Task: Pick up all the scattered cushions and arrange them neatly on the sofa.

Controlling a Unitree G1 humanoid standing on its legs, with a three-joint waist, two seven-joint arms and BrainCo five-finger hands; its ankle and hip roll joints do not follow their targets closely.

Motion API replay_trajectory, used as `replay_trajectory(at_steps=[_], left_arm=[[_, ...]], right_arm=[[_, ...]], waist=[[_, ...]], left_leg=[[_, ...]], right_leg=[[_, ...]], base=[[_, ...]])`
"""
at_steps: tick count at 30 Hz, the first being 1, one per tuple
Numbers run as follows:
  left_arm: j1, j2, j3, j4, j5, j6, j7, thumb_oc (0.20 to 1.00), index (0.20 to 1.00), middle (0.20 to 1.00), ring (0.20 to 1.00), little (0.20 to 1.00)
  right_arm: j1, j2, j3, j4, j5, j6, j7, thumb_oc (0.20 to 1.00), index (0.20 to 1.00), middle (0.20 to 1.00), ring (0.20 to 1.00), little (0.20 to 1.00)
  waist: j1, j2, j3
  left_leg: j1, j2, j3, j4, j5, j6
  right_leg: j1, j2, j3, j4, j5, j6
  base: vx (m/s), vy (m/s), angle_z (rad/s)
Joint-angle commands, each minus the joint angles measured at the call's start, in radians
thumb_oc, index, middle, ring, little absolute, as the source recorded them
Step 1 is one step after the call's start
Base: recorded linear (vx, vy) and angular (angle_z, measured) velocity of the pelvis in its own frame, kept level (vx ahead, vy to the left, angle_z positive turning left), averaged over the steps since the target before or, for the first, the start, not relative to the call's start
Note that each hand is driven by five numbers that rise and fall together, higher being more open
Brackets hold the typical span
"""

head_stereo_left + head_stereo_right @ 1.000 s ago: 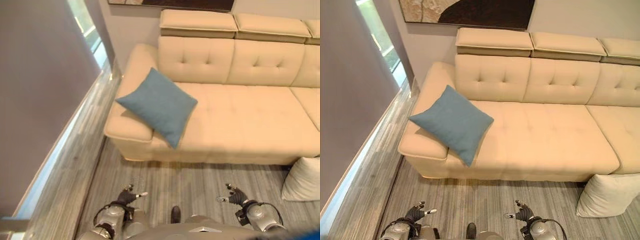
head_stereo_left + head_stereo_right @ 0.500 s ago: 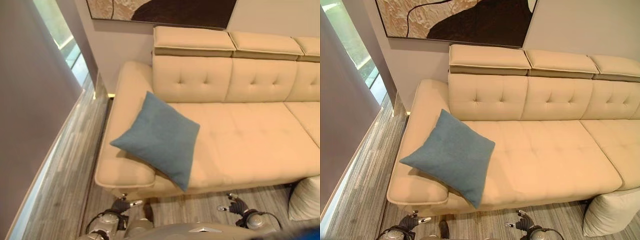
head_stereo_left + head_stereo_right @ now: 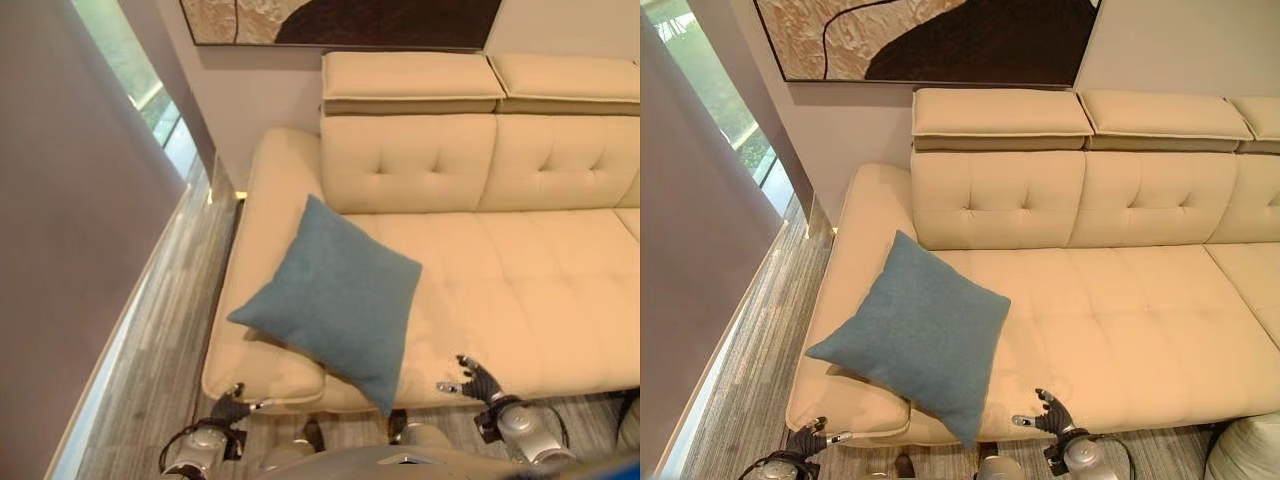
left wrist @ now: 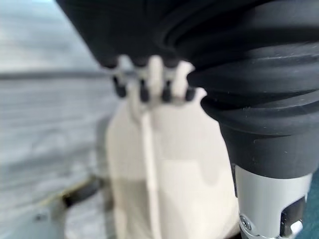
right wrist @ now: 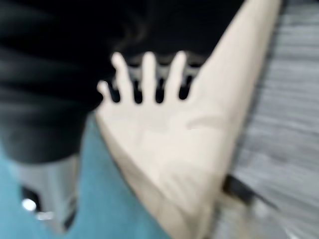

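Since the earlier frames the view has shifted toward the sofa (image 3: 1120, 330), so the camera moved; the blue cushion (image 3: 920, 335) lies as before at the seat's left end, tilted against the armrest (image 3: 855, 300) with one corner past the front edge. Both hands have moved to that front edge: left hand (image 3: 228, 410) below the armrest, right hand (image 3: 478, 380) just beside the cushion's low corner. Fingers on each are spread loosely, holding nothing. A white cushion (image 3: 1245, 450) remains on the floor (image 3: 750, 340), right.
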Motion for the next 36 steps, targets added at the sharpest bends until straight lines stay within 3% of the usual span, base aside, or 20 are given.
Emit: replay_trajectory(at_steps=[1, 2, 5, 7, 10, 14, 22, 26, 28, 36], left_arm=[[-0.063, 0.071, 0.088, -0.134, 0.037, -0.069, 0.051, 1.000, 1.000, 1.000, 1.000, 1.000], [-0.062, 0.072, 0.089, -0.135, 0.037, -0.069, 0.051, 1.000, 1.000, 1.000, 1.000, 1.000], [-0.010, 0.126, 0.151, -0.411, 0.055, -0.058, 0.076, 1.000, 1.000, 1.000, 1.000, 1.000], [0.005, 0.140, 0.164, -0.484, 0.070, -0.050, 0.075, 1.000, 1.000, 1.000, 1.000, 1.000], [0.020, 0.192, 0.207, -0.692, 0.212, -0.008, 0.064, 1.000, 1.000, 1.000, 1.000, 1.000], [-0.022, 0.213, 0.208, -0.772, 0.291, 0.002, 0.082, 1.000, 1.000, 1.000, 1.000, 1.000], [-0.315, 0.209, -0.006, -0.672, 0.448, 0.025, 0.138, 1.000, 1.000, 1.000, 1.000, 1.000], [-0.453, 0.163, -0.102, -0.551, 0.430, 0.032, 0.168, 1.000, 1.000, 1.000, 1.000, 1.000], [-0.529, 0.145, -0.152, -0.475, 0.417, 0.041, 0.179, 1.000, 1.000, 1.000, 1.000, 1.000], [-0.696, 0.171, -0.231, -0.345, 0.484, 0.076, 0.239, 1.000, 1.000, 1.000, 1.000, 1.000]], right_arm=[[-0.013, -0.038, -0.001, -0.056, 0.012, -0.039, -0.013, 1.000, 1.000, 1.000, 1.000, 1.000], [-0.013, -0.038, -0.001, -0.057, 0.012, -0.038, -0.013, 1.000, 1.000, 1.000, 1.000, 1.000], [0.011, -0.043, -0.027, -0.110, -0.001, -0.027, -0.010, 1.000, 1.000, 1.000, 1.000, 1.000], [0.013, -0.044, -0.033, -0.123, -0.007, -0.020, -0.008, 1.000, 1.000, 1.000, 1.000, 1.000], [0.012, -0.043, -0.056, -0.173, -0.048, 0.006, 0.002, 1.000, 1.000, 1.000, 1.000, 1.000], [0.002, -0.035, -0.055, -0.175, -0.067, 0.013, 0.000, 1.000, 1.000, 1.000, 1.000, 1.000], [-0.096, 0.011, -0.003, -0.088, 0.005, 0.014, -0.003, 1.000, 1.000, 1.000, 1.000, 1.000], [-0.198, 0.028, 0.010, -0.026, 0.108, -0.002, -0.026, 1.000, 1.000, 1.000, 1.000, 1.000], [-0.266, 0.039, 0.024, -0.008, 0.144, -0.007, -0.047, 1.000, 1.000, 1.000, 1.000, 1.000], [-0.387, 0.067, 0.061, 0.040, 0.215, -0.040, -0.091, 1.000, 1.000, 1.000, 1.000, 1.000]], waist=[[-0.006, -0.033, -0.009], [-0.006, -0.034, -0.009], [0.004, -0.023, -0.011], [0.007, -0.021, -0.011], [0.013, -0.007, -0.013], [0.013, 0.000, -0.010], [-0.015, 0.026, 0.026], [-0.038, 0.055, 0.079], [-0.047, 0.068, 0.107], [-0.040, 0.057, 0.141]], left_leg=[[-0.005, -0.020, -0.013, 0.028, -0.037, -0.055], [-0.004, -0.020, -0.013, 0.028, -0.037, -0.055], [0.011, -0.020, -0.020, 0.014, -0.039, -0.058], [0.014, -0.020, -0.021, 0.012, -0.040, -0.057], [0.029, -0.024, -0.025, 0.003, -0.050, -0.058], [0.034, -0.027, -0.026, 0.003, -0.059, -0.059], [0.006, -0.037, -0.019, 0.003, -0.064, -0.055], [-0.058, -0.044, -0.003, 0.011, -0.051, -0.049], [-0.151, -0.045, 0.016, 0.040, -0.045, -0.045], [-0.347, -0.028, 0.037, 0.136, -0.041, -0.042]], right_leg=[[0.066, -0.038, -0.011, -0.007, -0.014, 0.077], [0.067, -0.038, -0.011, -0.008, -0.014, 0.077], [0.095, -0.036, -0.026, -0.030, -0.022, 0.078], [0.102, -0.036, -0.029, -0.034, -0.023, 0.077], [0.123, -0.040, -0.034, -0.047, -0.033, 0.078], [0.133, -0.043, -0.040, -0.049, -0.037, 0.080], [0.086, -0.055, -0.029, -0.030, -0.039, 0.083], [-0.005, -0.060, 0.005, 0.000, -0.029, 0.082], [-0.111, -0.060, 0.038, 0.027, -0.014, 0.079], [-0.289, -0.067, 0.079, 0.075, 0.015, 0.075]], base=[[0.05, -0.027, 0.00], [0.05, -0.024, 0.07], [0.05, -0.029, 0.08], [0.03, -0.010, 0.05], [0.06, -0.009, 0.03], [0.04, -0.007, 0.06], [-0.02, 0.005, 0.03], [-0.17, 0.069, -0.11], [-0.25, 0.066, -0.33], [-0.09, 0.023, -0.21]])
